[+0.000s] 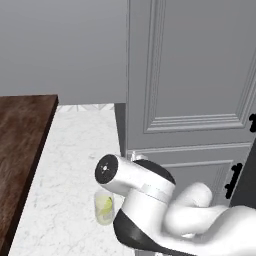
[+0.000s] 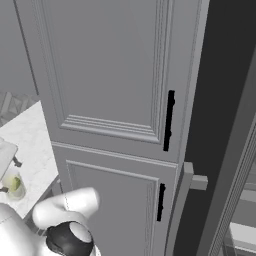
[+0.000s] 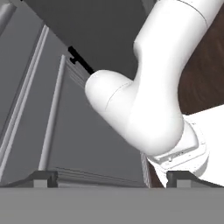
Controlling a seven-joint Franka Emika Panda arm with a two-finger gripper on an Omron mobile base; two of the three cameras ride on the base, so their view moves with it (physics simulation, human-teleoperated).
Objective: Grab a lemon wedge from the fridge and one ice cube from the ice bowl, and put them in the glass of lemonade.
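The glass of lemonade point(image 1: 104, 207) stands on the white marble counter point(image 1: 70, 165), partly behind my arm. A small yellow-green piece inside it point(image 1: 106, 204) looks like the lemon wedge. From the right the glass point(image 2: 14, 186) sits at the left edge, with my gripper point(image 2: 10, 175) just above it. My gripper point(image 3: 111, 177) is open, its fingertips point(image 3: 43, 177) wide apart with nothing between them. The fridge point(image 2: 225, 100) fills the right side, its light grey handle point(image 2: 187, 200) near a pale shelf point(image 2: 244, 233). The ice bowl and the ice cube are out of view.
A tall light grey panelled cabinet point(image 1: 200, 75) with black handles point(image 2: 169, 120) rises right of the counter, between the glass and the fridge. A dark wooden surface point(image 1: 20, 145) borders the marble on the left. My own arm point(image 1: 150, 200) crowds the foreground.
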